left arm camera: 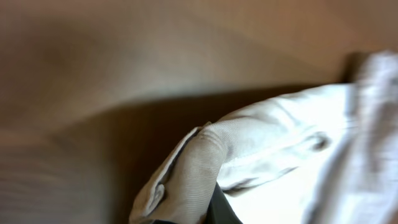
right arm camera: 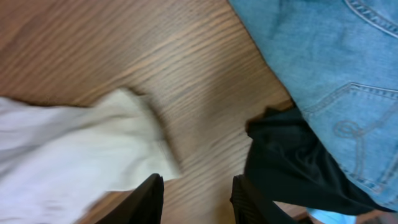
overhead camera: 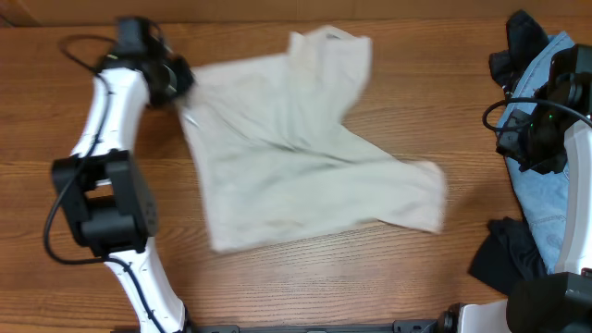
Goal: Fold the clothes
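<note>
The trousers [overhead camera: 296,148] are spread on the counter [overhead camera: 416,92], long axis from 10 to 4 o'clock. Their 10 o'clock edge is pinched by the clamped left claw [overhead camera: 176,79]; the right claw [right arm camera: 198,200] is held parted, empty.

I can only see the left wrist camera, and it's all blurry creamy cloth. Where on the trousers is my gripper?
Observer: The left gripper is at the top left corner of the trousers in the overhead view. They lie spread across the middle of the table.
Child: What's the other arm doing?
Observer: The right gripper is open over bare wood, holding nothing, right beside the end of a trouser leg.
Child: Are there other clothes?
Observer: Yes, a blue denim garment and a black garment lie at the table's right edge.
</note>
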`<state>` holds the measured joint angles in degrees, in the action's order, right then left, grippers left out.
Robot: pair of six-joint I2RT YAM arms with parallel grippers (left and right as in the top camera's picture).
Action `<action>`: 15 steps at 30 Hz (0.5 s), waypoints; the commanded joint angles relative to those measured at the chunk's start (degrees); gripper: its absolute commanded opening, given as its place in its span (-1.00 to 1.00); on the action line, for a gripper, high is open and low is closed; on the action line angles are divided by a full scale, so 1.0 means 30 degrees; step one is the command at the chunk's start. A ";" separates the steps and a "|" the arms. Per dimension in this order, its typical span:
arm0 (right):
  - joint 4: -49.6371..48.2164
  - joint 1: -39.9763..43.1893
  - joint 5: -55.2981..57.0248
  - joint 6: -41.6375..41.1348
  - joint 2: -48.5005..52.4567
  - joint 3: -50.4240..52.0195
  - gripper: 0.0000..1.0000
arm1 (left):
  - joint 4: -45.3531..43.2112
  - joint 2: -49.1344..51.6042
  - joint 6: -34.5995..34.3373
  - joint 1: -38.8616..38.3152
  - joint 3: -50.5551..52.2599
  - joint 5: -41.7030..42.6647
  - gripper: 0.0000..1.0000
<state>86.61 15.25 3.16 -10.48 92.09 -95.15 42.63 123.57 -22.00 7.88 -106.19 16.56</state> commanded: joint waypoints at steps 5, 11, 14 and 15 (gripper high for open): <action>-0.0721 -0.0080 -0.1843 0.0707 -0.0131 -0.0342 -0.20 | 0.3730 -0.0634 0.0488 0.1246 -0.2018 0.2404 1.00; -0.1071 -0.0160 -0.3417 0.1698 -0.0117 -0.0299 -0.17 | 1.0076 -0.0619 0.2244 0.0415 -0.2004 0.2426 1.00; -0.0925 -0.0605 -0.4889 0.2601 0.0029 -0.0109 -0.17 | 1.1715 -0.0619 0.3118 -0.0546 -0.1749 0.2317 0.98; -0.0925 -0.0816 -0.5049 0.2594 0.0117 0.0066 -0.16 | 1.1941 -0.0619 0.3286 -0.0867 -0.1603 0.1872 0.95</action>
<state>83.74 14.46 -7.07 -5.48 92.12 -95.13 77.14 122.69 -16.71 8.03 -111.72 22.13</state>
